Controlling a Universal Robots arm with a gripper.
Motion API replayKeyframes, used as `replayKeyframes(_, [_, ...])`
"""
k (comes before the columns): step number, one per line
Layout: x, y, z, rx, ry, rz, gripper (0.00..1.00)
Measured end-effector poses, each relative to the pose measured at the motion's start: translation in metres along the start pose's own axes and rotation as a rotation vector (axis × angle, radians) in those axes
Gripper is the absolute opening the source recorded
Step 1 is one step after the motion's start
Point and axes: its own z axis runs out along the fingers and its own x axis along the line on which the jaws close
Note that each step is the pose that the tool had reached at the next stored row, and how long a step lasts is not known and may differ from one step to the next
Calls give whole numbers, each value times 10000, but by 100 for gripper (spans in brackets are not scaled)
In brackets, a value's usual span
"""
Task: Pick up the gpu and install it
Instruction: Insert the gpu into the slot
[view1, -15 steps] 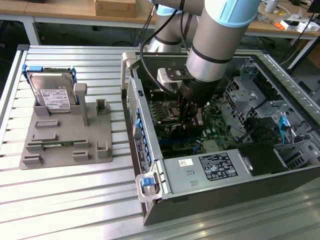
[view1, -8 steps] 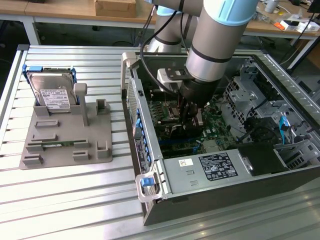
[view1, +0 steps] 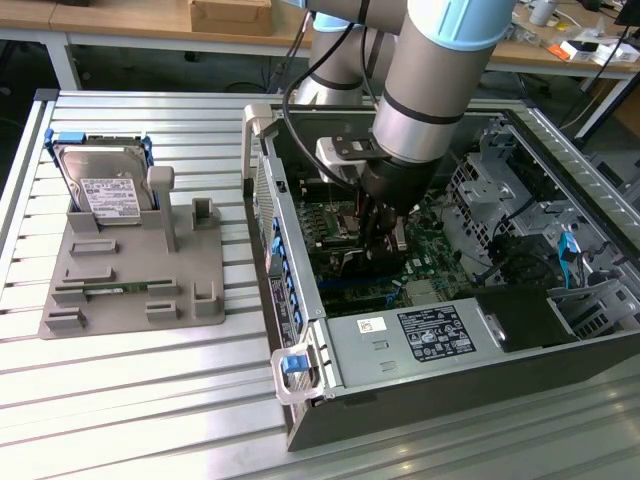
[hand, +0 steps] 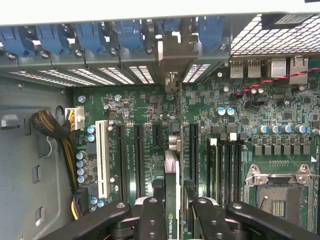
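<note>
Green motherboard (hand: 150, 107); blue slot clips (hand: 90, 37); white slot (hand: 102, 157); grey fixture (view1: 130, 270).

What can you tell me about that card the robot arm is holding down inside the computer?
The gpu is seen edge-on from the wrist view: a thin card standing upright, with a green board edge and a black face bearing part of a printed logo. The gripper clamps it between its black fingers. It stands over the motherboard among the long black expansion slots, its far end pointing toward the metal bracket openings in the case's rear wall. Whether it is seated in a slot cannot be told.
</note>
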Motion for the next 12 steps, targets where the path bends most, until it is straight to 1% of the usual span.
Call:
replayKeyframes(3, [-1,0,19,-5,1,-1,26])
replayKeyframes(6, [-2,-1,26,2,-12,-1,27])
replayKeyframes(9, [-1,-1,22,-2,-3,-1,45])
replayKeyframes(11, [1,-1,-20,-2,-4,-1,45])
replayKeyframes(12, [1,-1,-63,-2,-4,-2,45])
